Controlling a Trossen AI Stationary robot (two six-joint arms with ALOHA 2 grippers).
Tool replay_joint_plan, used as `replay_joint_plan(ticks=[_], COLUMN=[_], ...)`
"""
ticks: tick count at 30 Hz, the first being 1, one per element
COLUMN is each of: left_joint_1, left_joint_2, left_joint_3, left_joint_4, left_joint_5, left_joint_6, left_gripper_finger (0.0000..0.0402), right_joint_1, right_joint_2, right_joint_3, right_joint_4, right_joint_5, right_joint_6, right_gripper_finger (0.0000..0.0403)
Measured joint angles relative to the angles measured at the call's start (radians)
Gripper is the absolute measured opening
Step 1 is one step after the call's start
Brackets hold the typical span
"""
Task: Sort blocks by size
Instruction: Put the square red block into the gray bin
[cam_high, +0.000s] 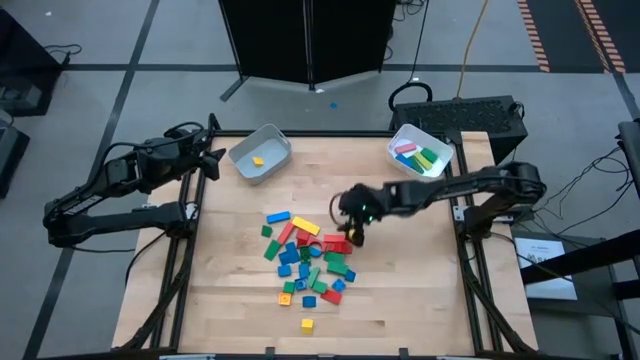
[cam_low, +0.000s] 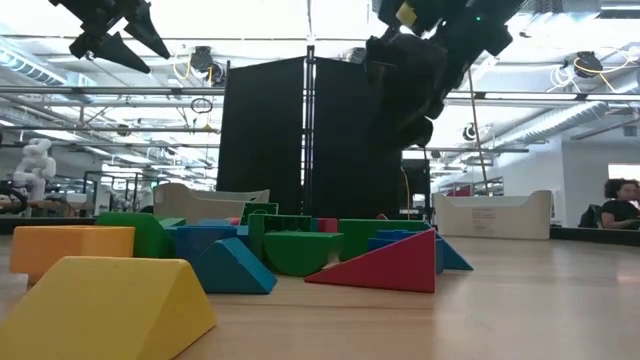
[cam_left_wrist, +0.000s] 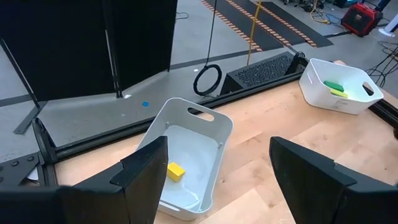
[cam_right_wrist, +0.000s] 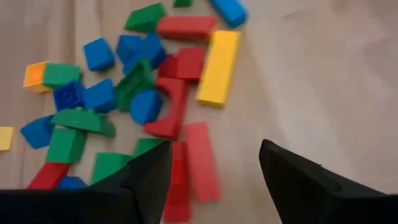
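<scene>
Yellow wedge (cam_low: 105, 305) up front, blocks (cam_high: 305, 262) heaped behind it. Right gripper (cam_right_wrist: 214, 171) hangs open and empty over the heap's edge, a red bar (cam_right_wrist: 202, 162) lengthwise between its fingers. Left gripper (cam_left_wrist: 217, 168) waits, open, well apart.

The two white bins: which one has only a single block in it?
The left bin, by the left gripper: it holds one yellow block. The right bin holds several.

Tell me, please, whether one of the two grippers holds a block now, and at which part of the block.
Nothing is held. The right gripper hangs open over the blocks; the left gripper waits open beside the left bin.
</scene>
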Motion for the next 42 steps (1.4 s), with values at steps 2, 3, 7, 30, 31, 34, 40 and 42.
replay_joint_plan(ticks=[2,3,7,30,31,34,40,42], left_joint_1=[0.0,0.0,0.0,0.0,0.0,0.0,0.0,0.0], left_joint_2=[0.0,0.0,0.0,0.0,0.0,0.0,0.0,0.0], left_joint_3=[0.0,0.0,0.0,0.0,0.0,0.0,0.0,0.0], left_joint_4=[0.0,0.0,0.0,-0.014,-0.014,-0.014,-0.014,-0.014], left_joint_5=[0.001,0.001,0.005,0.052,0.052,0.052,0.052,0.052], left_joint_6=[0.0,0.0,0.0,0.0,0.001,0.001,0.001,0.001], left_gripper_finger=[0.0281,0.0281,0.0281,0.0281,0.0281,0.0281,0.0281,0.0281], right_joint_1=[0.032,0.044,0.077,0.149,0.149,0.148,0.148,0.144], right_joint_2=[0.03,0.044,0.095,0.262,0.262,0.262,0.239,0.219], right_joint_3=[0.0,0.0,0.0,0.002,0.002,0.002,0.014,0.036], right_joint_4=[0.02,0.025,0.061,0.078,0.076,0.071,0.044,0.006], right_joint_5=[0.001,-0.002,0.002,0.063,0.063,0.063,0.063,0.076], right_joint_6=[0.03,0.037,0.044,0.152,0.158,0.19,0.24,0.225], right_gripper_finger=[0.0233,0.0235,0.0248,0.0158,0.0135,0.0117,0.0117,0.0117])
